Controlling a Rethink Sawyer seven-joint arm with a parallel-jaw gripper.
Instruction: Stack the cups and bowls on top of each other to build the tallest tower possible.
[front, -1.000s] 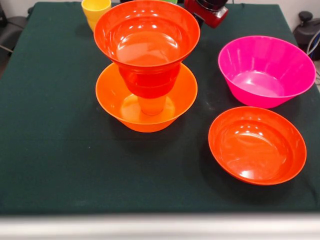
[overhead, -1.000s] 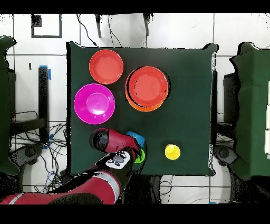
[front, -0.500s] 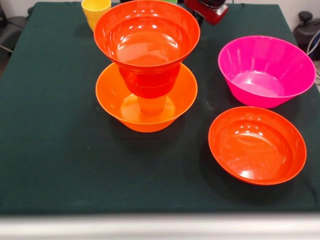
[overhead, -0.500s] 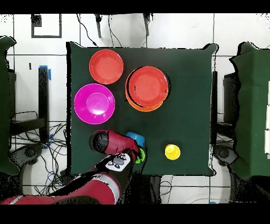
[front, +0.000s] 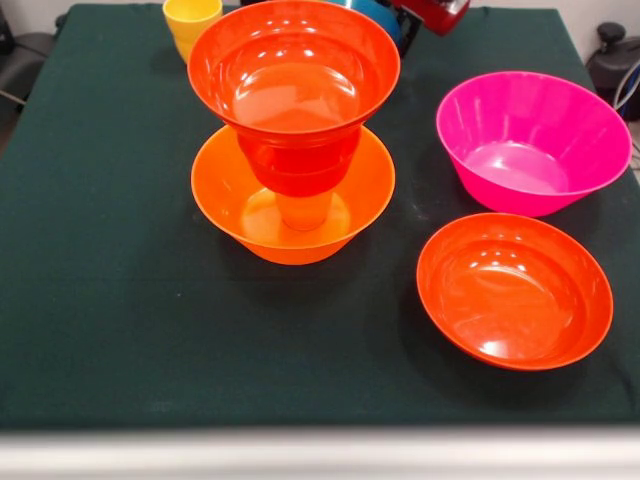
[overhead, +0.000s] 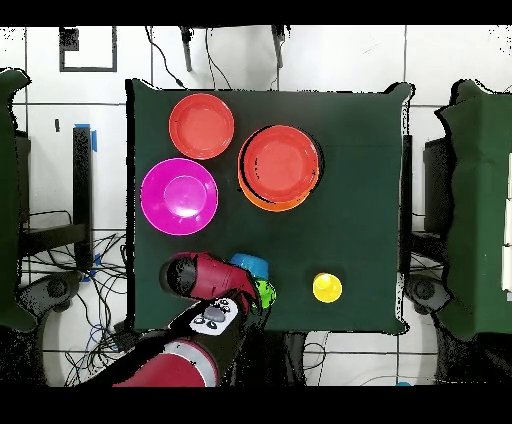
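Note:
The tower (front: 293, 130) stands mid-table: a large orange bowl (front: 230, 215), an orange cup (front: 305, 210) in it, a small red-orange bowl (front: 300, 160) above that, and a wide red-orange bowl (front: 293, 65) on top. From above the tower (overhead: 280, 165) looks like one red disc. My gripper (front: 410, 18) is at the far edge, shut on the small blue bowl (front: 372, 14). In the overhead view the gripper (overhead: 238, 272) holds the blue bowl (overhead: 252, 265) beside a green cup (overhead: 265, 293). A yellow cup (front: 192, 22) stands apart.
A large magenta bowl (front: 533, 140) and a second wide red-orange bowl (front: 514, 290) sit loose on the dark green cloth (front: 100, 300). From above, the magenta bowl (overhead: 179, 195) lies close to my arm (overhead: 190, 345). The yellow cup (overhead: 327, 288) stands near the table's edge.
My gripper has risen and shifted sideways. The blue bowl moved with it and now shows at the top of the front view. The tower and the loose bowls have not moved.

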